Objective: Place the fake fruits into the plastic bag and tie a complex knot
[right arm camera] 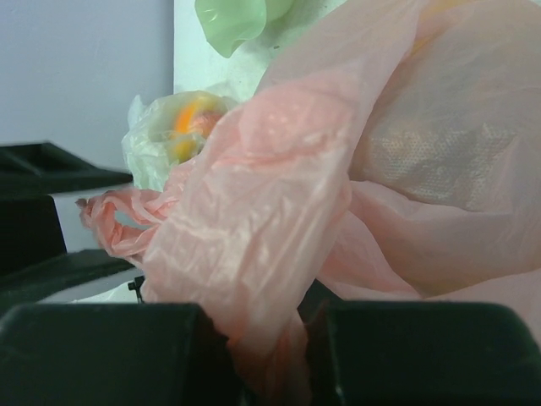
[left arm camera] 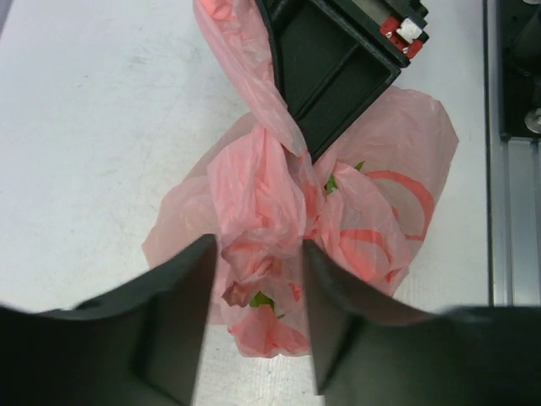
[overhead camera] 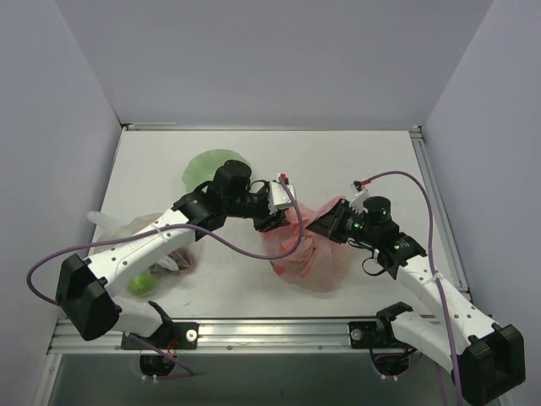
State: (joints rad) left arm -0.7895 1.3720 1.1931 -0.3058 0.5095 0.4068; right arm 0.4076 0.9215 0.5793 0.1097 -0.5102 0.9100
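Tying the knot, judging by the gathered neck of the plastic bag (overhead camera: 308,258), lying on the worktop (overhead camera: 363,161) between the two arms. Carrying the fake fruits (right arm camera: 414,152) inside already, showing as dim netted and green patches through the film.

Pinching a twisted handle strip tight in the right fingers (right arm camera: 194,355), stretched away from the bundle. Straddling the bunched neck with the left fingers (left arm camera: 199,313), standing apart, film lying between them but not visibly gripped.

For doing this step well, probably:
- closing the left fingers low on the twist, just above the fruits
- holding the right-hand strip under steady tension
- leading one strand around the other slowly
- avoiding any jerk that might tear the film or roll the bag

Dealing with thin, crinkly, translucent pink plastic printed with darker red-pink curves. Roping into a soft cord where twisted, ballooning loosely over the rounded fruits, likely stretching and slipping under a light pinch. Leaving aside the clear bag (right arm camera: 182,127) of fruit nearby.
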